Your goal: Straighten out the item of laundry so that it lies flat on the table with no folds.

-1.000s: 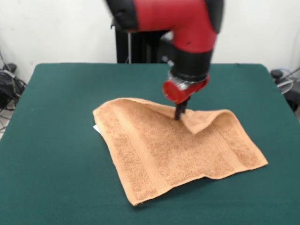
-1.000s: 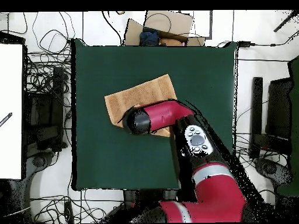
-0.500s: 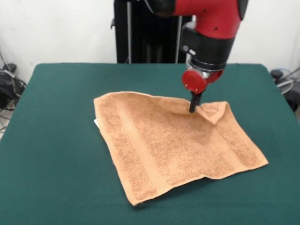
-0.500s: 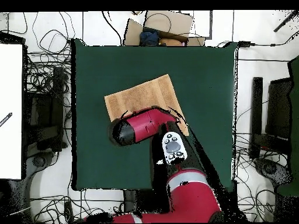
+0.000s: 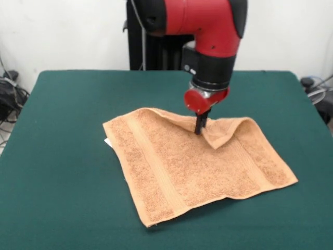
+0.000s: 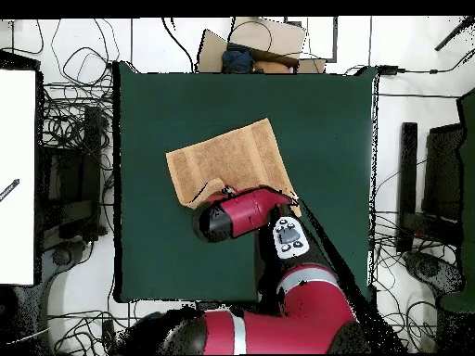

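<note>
The item of laundry (image 5: 192, 166) is an orange-tan towel lying near the middle of the green table (image 5: 62, 120). Its far right corner is doubled over into a raised triangular flap (image 5: 225, 134). A small white tag (image 5: 107, 141) peeks out at its left edge. My gripper (image 5: 199, 125) comes straight down onto the towel's far edge, shut on the cloth at the flap's left end. Seen from overhead, the towel (image 6: 232, 153) lies on the table (image 6: 186, 102), and the red arm (image 6: 237, 211) covers its lower edge and hides the gripper.
Green cloth (image 5: 52, 198) surrounds the towel on all sides. Off the table, the overhead view shows tangled cables (image 6: 74, 130), a cardboard box (image 6: 264, 37) at the top edge and a white panel (image 6: 17, 176) at the left.
Over the last half second my gripper has moved left and nearer with the towel's far edge. The folded flap has grown back to about its size of one second ago.
</note>
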Controlling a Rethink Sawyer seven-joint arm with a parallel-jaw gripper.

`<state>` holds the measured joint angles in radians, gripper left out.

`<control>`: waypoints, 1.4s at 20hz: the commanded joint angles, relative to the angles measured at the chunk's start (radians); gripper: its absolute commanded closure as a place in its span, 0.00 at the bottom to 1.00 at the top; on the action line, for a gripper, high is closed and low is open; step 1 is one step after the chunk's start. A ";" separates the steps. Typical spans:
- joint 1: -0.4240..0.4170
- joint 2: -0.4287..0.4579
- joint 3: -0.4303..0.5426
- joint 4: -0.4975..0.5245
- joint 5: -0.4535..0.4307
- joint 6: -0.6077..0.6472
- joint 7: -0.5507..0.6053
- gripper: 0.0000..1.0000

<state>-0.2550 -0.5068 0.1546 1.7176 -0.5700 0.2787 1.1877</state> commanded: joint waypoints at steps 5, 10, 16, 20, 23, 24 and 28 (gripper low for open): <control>-0.010 0.025 -0.035 0.074 0.054 -0.160 0.260 1.00; -0.014 -0.028 -0.036 0.112 0.063 -0.176 0.247 1.00; -0.012 -0.109 -0.032 0.148 0.083 -0.164 0.242 1.00; -0.018 -0.165 -0.019 0.175 0.108 -0.155 0.245 1.00; -0.021 -0.190 -0.019 0.195 0.112 -0.168 0.241 1.00; -0.022 -0.196 -0.022 0.202 0.111 -0.180 0.242 1.00; -0.009 -0.188 -0.054 0.210 0.094 -0.249 0.249 1.00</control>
<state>-0.2607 -0.6673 0.1096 1.8520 -0.5025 0.1384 1.1877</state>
